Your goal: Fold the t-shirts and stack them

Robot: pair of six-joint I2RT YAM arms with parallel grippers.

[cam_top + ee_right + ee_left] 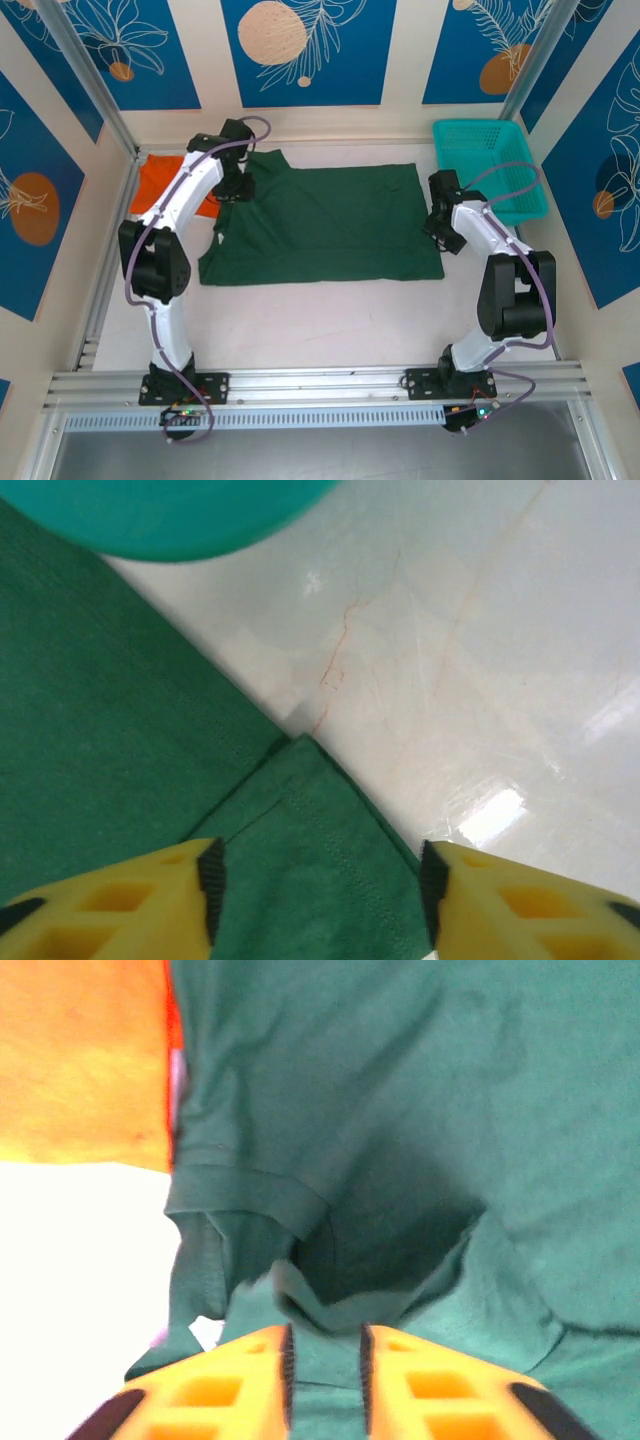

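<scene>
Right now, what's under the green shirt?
Green shirt lies flat on the white table; orange shirt lies beside it. Anything beneath the cloth is covered.

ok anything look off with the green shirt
Yes. The dark green t-shirt isn't lying clean: its sleeve by the left gripper is bunched and puckered, right beside the orange t-shirt. Its near-left corner also flares out, so the folded shape is uneven.

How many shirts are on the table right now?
2. The green shirt lies spread across the middle of the table; the orange shirt sits at the far left, beside its sleeve. Others could be hidden underneath.
</scene>
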